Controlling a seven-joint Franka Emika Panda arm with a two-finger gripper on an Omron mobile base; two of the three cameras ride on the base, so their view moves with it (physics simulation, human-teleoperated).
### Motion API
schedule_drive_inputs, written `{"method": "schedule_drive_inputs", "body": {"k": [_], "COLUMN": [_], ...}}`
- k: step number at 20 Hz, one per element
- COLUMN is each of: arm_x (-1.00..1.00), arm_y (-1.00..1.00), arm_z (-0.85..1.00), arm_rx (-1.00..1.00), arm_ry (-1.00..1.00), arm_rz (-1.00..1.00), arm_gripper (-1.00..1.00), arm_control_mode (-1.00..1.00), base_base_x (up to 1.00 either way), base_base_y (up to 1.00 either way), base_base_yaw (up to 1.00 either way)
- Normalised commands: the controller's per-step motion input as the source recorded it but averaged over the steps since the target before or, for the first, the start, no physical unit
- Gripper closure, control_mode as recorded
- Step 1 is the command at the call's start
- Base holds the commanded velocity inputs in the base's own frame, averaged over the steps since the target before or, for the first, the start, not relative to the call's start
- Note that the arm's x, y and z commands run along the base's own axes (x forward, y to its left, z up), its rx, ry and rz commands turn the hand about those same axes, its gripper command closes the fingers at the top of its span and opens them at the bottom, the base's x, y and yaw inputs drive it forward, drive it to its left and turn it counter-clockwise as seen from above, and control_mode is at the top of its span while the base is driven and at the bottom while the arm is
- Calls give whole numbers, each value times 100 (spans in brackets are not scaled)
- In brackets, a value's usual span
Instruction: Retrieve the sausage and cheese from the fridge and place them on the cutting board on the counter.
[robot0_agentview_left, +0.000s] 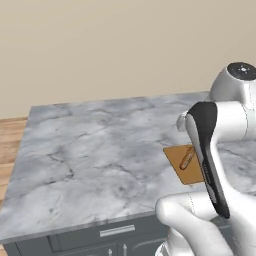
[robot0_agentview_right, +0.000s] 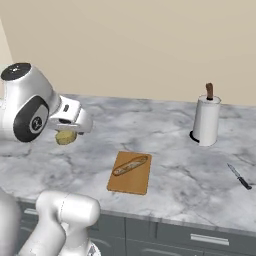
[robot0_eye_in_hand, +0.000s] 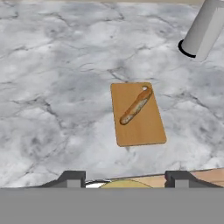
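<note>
The thin tan wooden cutting board on the grey-veined marble counter carries the slim brownish sausage, while the pincer, at 9 o'clock of it in the right base view, grips the pale yellow cheese.

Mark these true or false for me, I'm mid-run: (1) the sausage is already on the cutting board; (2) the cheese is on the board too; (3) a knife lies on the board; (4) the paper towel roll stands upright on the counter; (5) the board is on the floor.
1. True. The sausage lies diagonally on the cutting board.
2. False. The cheese is held up at the gripper, between its fingers, above the counter and to the side of the board.
3. False. The knife lies on the marble, well away from the board.
4. True. The paper towel roll stands upright.
5. False. The board lies on the counter.
</note>
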Motion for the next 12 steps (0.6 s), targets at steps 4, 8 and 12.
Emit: {"method": "schedule_drive_inputs", "body": {"k": [4,8,12], "arm_x": [99,100,94], "arm_y": [-34,-34,-17], "arm_z": [-32,-45,-55], "arm_rx": [0,0,0], "arm_ry": [17,7,0], "arm_rz": [0,0,0], "arm_gripper": [100,100,100], "arm_control_mode": [-100,-100,-100], "base_base_x": [0,0,0], "base_base_y": [0,0,0], "base_base_yaw": [0,0,0]}}
